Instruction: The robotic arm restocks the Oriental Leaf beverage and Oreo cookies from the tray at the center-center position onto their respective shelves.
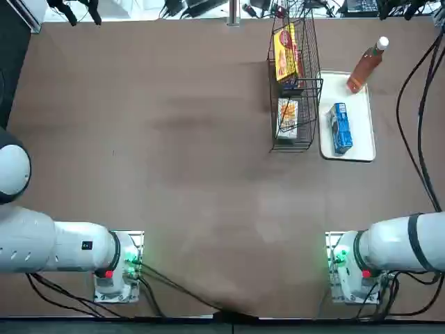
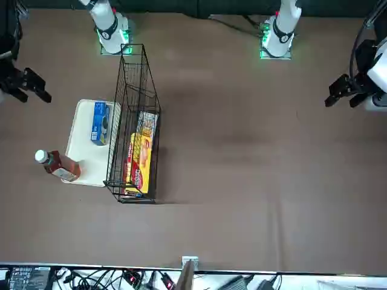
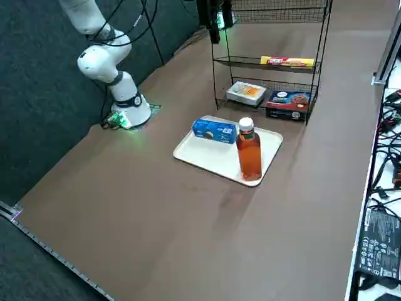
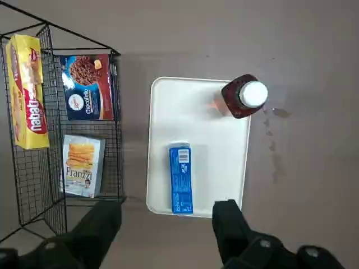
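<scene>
The jaws (image 4: 168,224) of the robotic arm (image 1: 403,243) sit nearest the wrist camera, spread wide apart with nothing between them, held high above the desk (image 1: 174,139) over the near end of the tray (image 4: 213,168); one dark fingertip (image 4: 227,216) shows over the tray's corner, the other (image 4: 106,216) over the edge of the shelves (image 4: 33,185). The white tray lies flat on the brown desk just beside the black wire shelves (image 3: 269,56), on the side away from the parked arm. On it the Oreo cookies (image 4: 180,179) lie flat, the blue pack running lengthwise along the tray at its near end. The Oriental Leaf beverage (image 3: 249,150) stands upright at the tray's far end, close to the rim, its white cap (image 4: 252,94) on top and orange-brown liquid filling it. In the top view the pack (image 1: 340,127) and the bottle (image 1: 365,66) are apart from each other. The shelves hold other goods: a yellow packet (image 4: 25,92) on an upper tier, and on the lowest tier a white-and-orange packet (image 4: 81,165) beside a dark blue box of chocolate cookies (image 4: 87,87). The arm's base (image 1: 351,268) glows green at the desk's near edge
</scene>
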Motion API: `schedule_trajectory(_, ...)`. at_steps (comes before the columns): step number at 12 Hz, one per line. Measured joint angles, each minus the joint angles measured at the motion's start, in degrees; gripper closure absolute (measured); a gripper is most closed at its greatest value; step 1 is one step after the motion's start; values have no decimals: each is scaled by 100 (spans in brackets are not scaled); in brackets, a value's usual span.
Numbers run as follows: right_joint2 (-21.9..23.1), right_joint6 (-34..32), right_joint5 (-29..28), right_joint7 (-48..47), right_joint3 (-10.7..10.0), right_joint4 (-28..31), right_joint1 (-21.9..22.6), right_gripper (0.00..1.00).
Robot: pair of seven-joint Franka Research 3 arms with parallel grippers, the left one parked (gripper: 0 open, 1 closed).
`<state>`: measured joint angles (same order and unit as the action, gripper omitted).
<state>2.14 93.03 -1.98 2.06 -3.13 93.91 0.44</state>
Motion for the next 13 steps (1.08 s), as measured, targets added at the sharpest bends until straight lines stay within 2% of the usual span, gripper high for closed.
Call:
schedule_trajectory(7,-142,-87,4,25,-47,-37,-48,0)
schedule_trajectory(9,-358,16,6,114,-95,-36,-128,0)
schedule_trajectory(13,-1029,734,6,690,-150,-36,-499,0)
